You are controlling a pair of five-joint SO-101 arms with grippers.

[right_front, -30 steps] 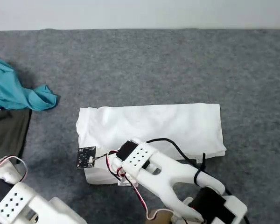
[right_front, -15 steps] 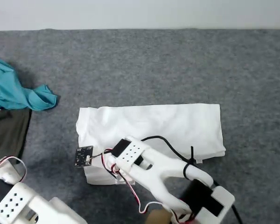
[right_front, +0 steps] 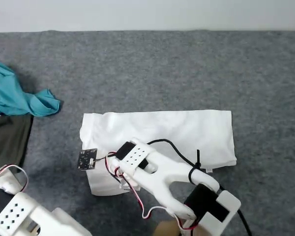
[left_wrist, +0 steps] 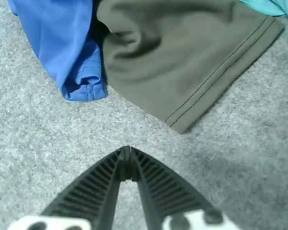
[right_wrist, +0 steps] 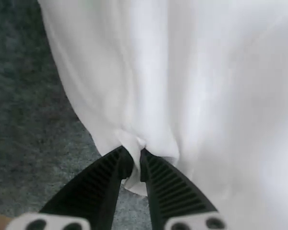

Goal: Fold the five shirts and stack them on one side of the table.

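A white shirt (right_front: 162, 132) lies folded into a long rectangle in the middle of the grey table. My right arm (right_front: 155, 172) reaches over its near left corner. In the right wrist view my right gripper (right_wrist: 132, 164) is shut on a small pinch of the white shirt (right_wrist: 192, 72) at its edge. My left arm (right_front: 19, 216) sits at the near left corner of the table. Its gripper (left_wrist: 129, 155) is shut on nothing, just above the carpet, short of an olive shirt (left_wrist: 182, 57) and a blue shirt (left_wrist: 62, 43).
A crumpled teal shirt (right_front: 14, 96) lies at the left edge, with the olive shirt (right_front: 7, 137) just nearer than it. Grey carpet (right_front: 187, 69) runs from beyond the white shirt to the back wall and off to the right.
My right arm has shifted left and a little farther onto the white shirt, and has now gripped its near left edge. The left arm has not moved.
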